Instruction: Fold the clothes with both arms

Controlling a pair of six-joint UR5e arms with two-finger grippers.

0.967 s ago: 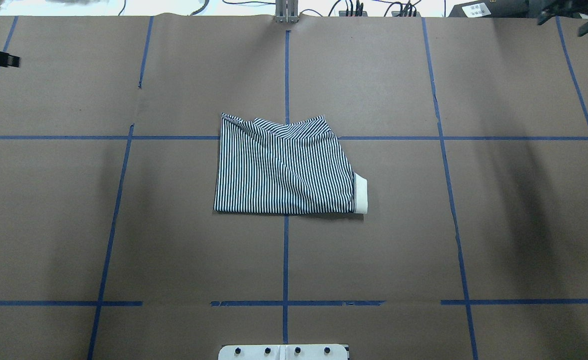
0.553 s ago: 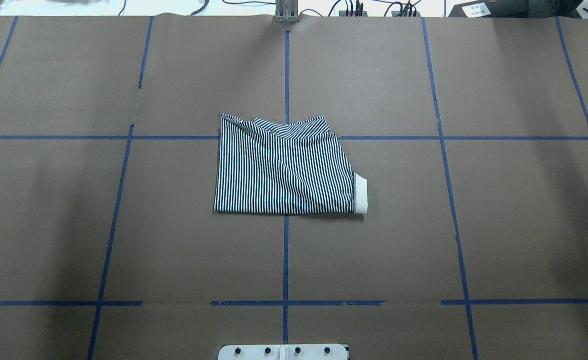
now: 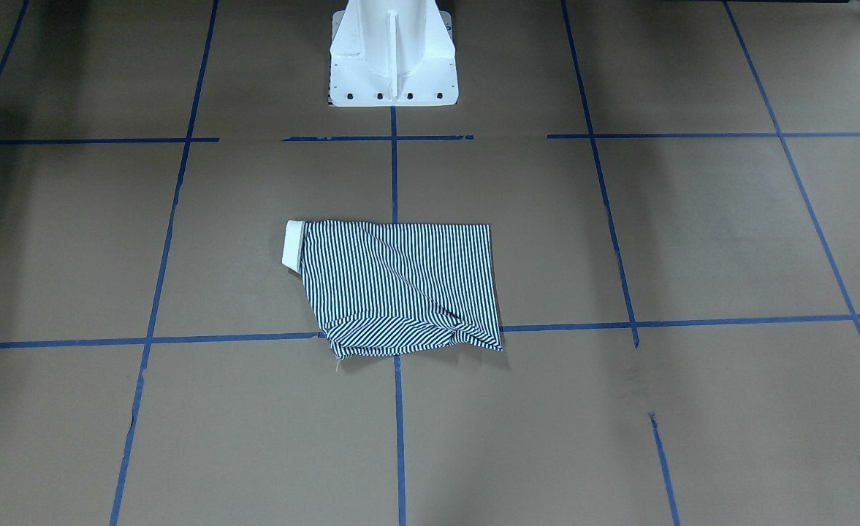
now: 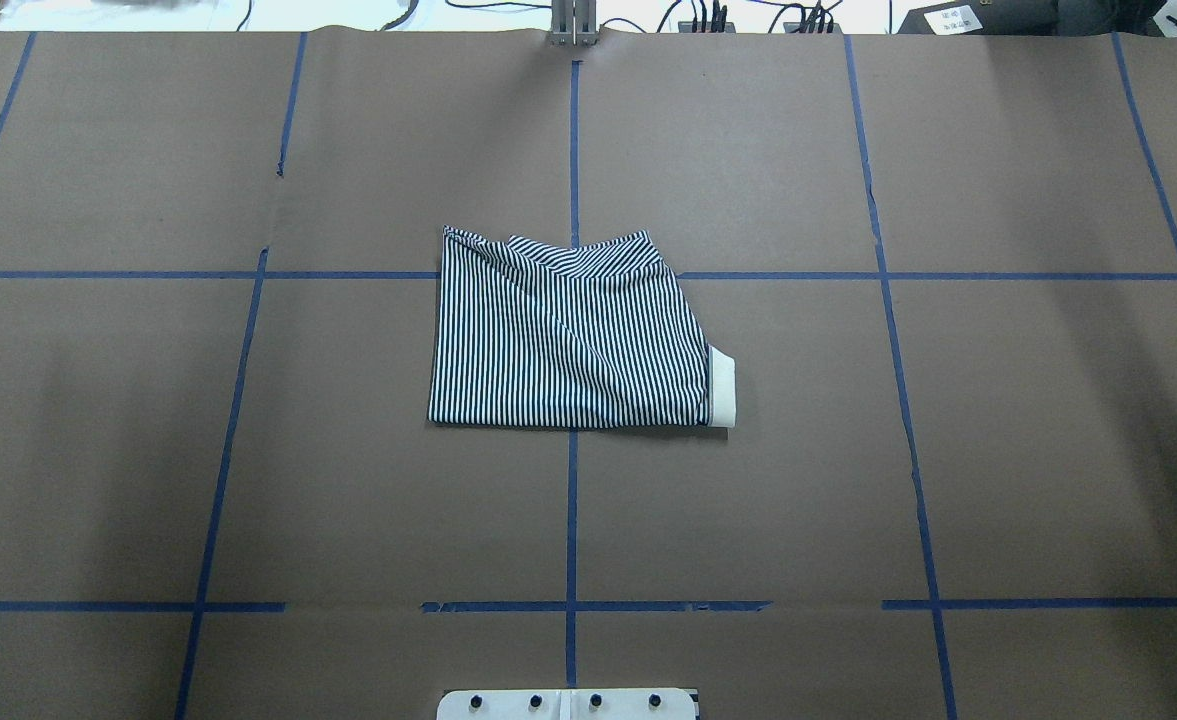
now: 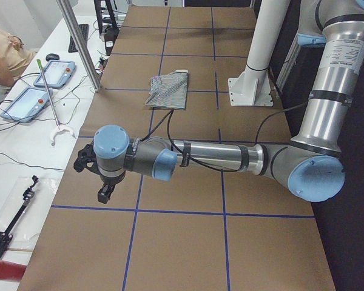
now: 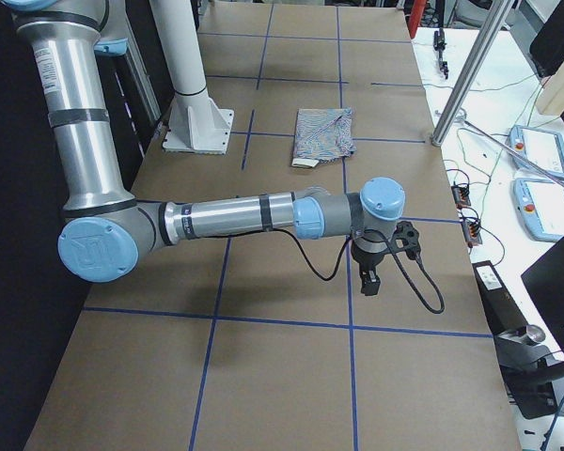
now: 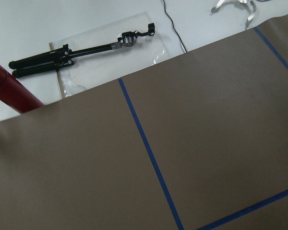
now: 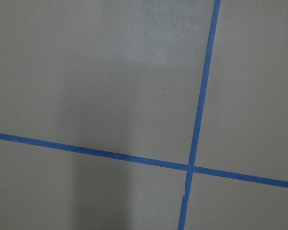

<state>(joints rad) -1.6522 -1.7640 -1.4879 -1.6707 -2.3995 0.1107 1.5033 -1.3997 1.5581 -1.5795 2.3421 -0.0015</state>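
The base sits nearest the robot at the table edge, on the centre tape. Farther out, at the table's middle, the shirt lies flat and alone, folded into a compact packet astride that tape line. Its long axis runs left to right along the table, and its stripes run toward and away from the robot. The cream collar pokes out at the near corner of its right end. The far edge is uneven, with a slanted flap.

Neither gripper is over the shirt. The left arm stretches high above the table's left end. The left gripper hangs pointing down above bare paper toward the far side, well apart from the shirt. The right arm mirrors this at the right end, with the right gripper also over bare paper. Both show only in the side views, so I cannot tell whether the jaws are spread or pressed together; no cloth hangs from either. Each wrist view shows paper and tape only, plus a black tripod on the bench in the left one.

So the shirt lies inward from each gripper along the table's length, and seemingly somewhat nearer the robot. Neither arm looks clearly nearer, though the collar end faces the right one. The folding looks close to done. Any last fold would need both arms to travel to the centre first.
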